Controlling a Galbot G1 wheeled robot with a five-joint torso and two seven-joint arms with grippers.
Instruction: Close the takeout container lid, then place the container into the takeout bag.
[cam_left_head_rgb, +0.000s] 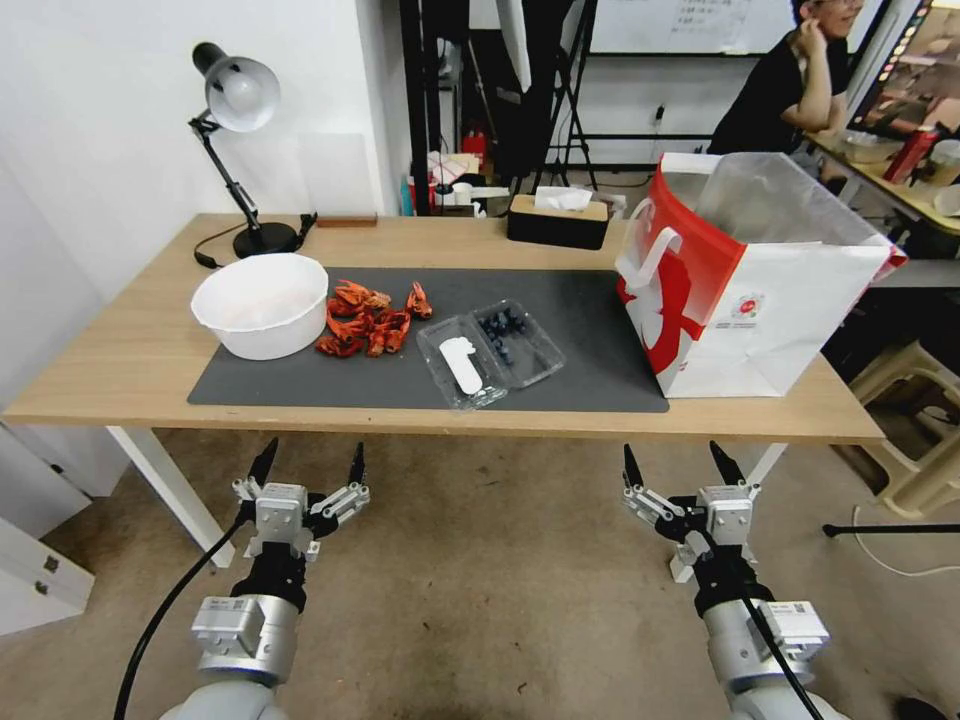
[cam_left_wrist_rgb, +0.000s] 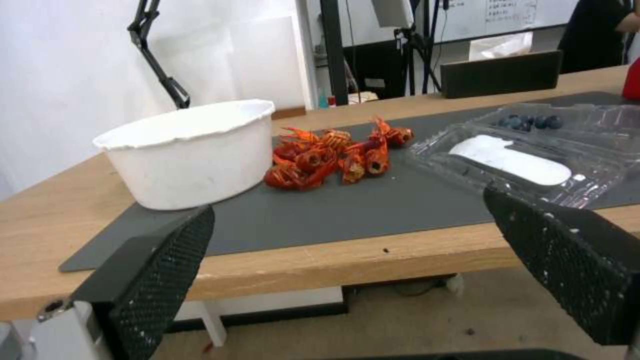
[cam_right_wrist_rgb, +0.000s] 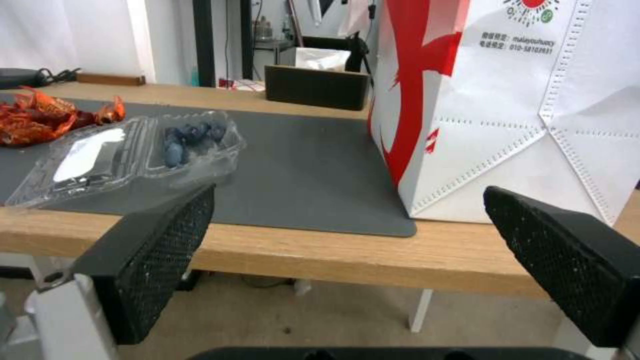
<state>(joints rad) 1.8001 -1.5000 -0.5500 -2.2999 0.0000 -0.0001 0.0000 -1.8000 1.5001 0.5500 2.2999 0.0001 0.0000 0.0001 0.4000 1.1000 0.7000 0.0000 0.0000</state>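
The clear takeout container (cam_left_head_rgb: 490, 353) lies open flat on the dark mat in the middle of the table, blueberries in its right half. Its lid (cam_left_head_rgb: 461, 366), the left half with a white label, lies face up beside them. In the left wrist view the container (cam_left_wrist_rgb: 533, 150) is beyond the table edge; the right wrist view has it (cam_right_wrist_rgb: 133, 150) too. The red-and-white takeout bag (cam_left_head_rgb: 750, 290) stands open at the table's right end, also close in the right wrist view (cam_right_wrist_rgb: 520, 100). My left gripper (cam_left_head_rgb: 308, 466) and right gripper (cam_left_head_rgb: 678, 466) hang open in front of the table's front edge, holding nothing.
A white bowl (cam_left_head_rgb: 262, 303) and a pile of red crayfish (cam_left_head_rgb: 368, 320) sit left of the container. A black tissue box (cam_left_head_rgb: 557, 220) and a desk lamp (cam_left_head_rgb: 235, 100) stand at the back. The table's front edge (cam_left_head_rgb: 440, 425) lies between the grippers and the mat.
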